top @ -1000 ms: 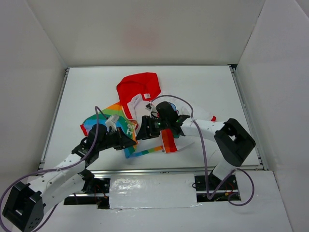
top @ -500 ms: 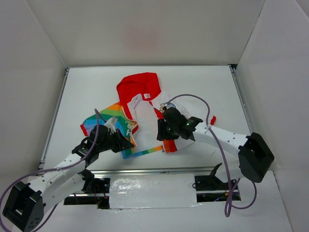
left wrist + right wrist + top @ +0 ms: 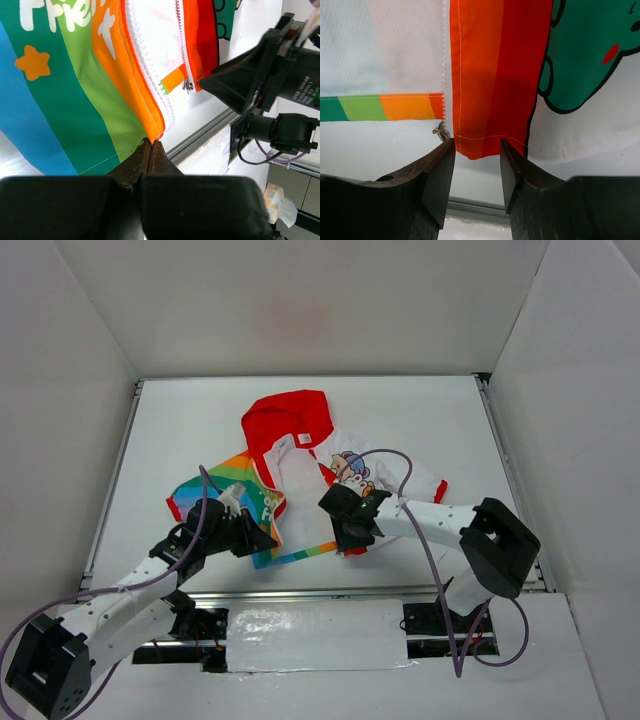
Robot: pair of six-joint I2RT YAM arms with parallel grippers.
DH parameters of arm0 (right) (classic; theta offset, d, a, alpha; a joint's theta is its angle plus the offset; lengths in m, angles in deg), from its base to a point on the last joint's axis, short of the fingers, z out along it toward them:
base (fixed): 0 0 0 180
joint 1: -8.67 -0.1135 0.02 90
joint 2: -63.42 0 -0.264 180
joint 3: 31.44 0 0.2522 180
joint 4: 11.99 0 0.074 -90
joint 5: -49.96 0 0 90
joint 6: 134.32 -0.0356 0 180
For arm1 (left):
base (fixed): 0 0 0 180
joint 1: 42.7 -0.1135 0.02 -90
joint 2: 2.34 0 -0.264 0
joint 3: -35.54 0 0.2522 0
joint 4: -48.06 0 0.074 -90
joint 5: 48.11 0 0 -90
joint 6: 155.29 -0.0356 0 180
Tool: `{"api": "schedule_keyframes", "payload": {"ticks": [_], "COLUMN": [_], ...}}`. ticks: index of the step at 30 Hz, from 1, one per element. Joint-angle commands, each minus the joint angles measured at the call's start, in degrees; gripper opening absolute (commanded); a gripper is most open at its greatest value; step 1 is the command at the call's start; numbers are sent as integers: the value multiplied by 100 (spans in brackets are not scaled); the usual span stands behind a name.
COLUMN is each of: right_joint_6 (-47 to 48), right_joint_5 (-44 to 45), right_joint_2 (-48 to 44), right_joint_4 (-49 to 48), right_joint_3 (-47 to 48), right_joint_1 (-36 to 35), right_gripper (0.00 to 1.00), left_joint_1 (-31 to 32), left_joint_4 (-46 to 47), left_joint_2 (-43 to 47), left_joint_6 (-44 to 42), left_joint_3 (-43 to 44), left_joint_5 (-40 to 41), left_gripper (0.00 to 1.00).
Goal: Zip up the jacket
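Where the left gripper [image 3: 151, 142] met the cloth, its fingers were pressed tight together, pinching the bottom corner of the jacket [image 3: 300, 475] at the orange edge beside the white zipper teeth [image 3: 151, 75]. The right gripper [image 3: 477, 145] stood partly open, a finger on each side of the other front panel's red-and-orange hem corner, and the small metal zipper pull [image 3: 440, 130] hung just beside one fingertip. The jacket lay unzipped and spread on the white table [image 3: 420, 410], towards its near edge, with the red hood [image 3: 290, 420] pointing away from the arms. The rainbow panel [image 3: 225, 480] lay on the left arm's side and the cartoon print [image 3: 350, 465] on the right. White walls [image 3: 300, 310] boxed the table in.
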Motion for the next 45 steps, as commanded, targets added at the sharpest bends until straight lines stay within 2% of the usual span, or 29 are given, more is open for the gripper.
{"api": "schedule_keyframes", "payload": {"ticks": [1, 24, 27, 28, 30, 34, 37, 41, 42, 44, 45], "right_joint_6": [-56, 41, 76, 85, 76, 24, -55, -82, -21, 120, 172], "right_joint_5": [187, -50, -190, -225, -243, -182, -42, -94, -155, -225, -278], "right_joint_2": [100, 575, 654, 662, 619, 189, -496, -1542, -1909, -2184, -2289], "right_joint_4": [46, -261, -384, -480, -542, -613, -788, -1928, -2732, -3492, -4192], "right_joint_3": [261, 33, -38, -81, -108, -108, -126, -713, -915, -1486, -1627], "right_joint_1": [-64, -64, -73, -73, -73, -73, -73, -55, -55, -29, 23], "right_gripper": [48, 25, 14, 5, 0, 0, 0, 0, 0, 0, 0], "left_joint_1": [27, 27, 27, 27, 27, 27, 27, 27, 36, 45, 54], "left_joint_4": [169, 354, 389, 380, 354, 362, 520, 1073, 1222, 1592, 1663], "left_joint_2": [-28, -169, -186, -178, -151, -116, -99, -37, -28, -72, -116], "left_joint_6": [-142, -257, -248, -248, -265, -266, -222, -72, 6, 59, 77], "left_joint_3": [171, 180, 171, 171, 171, 206, 250, 215, 189, 180, 224], "left_joint_5": [-178, -275, -310, -310, -293, -328, -380, -433, -433, -442, -424], "left_gripper": [0, 0, 0, 0, 0, 0, 0, 0, 0, 0, 0]}}
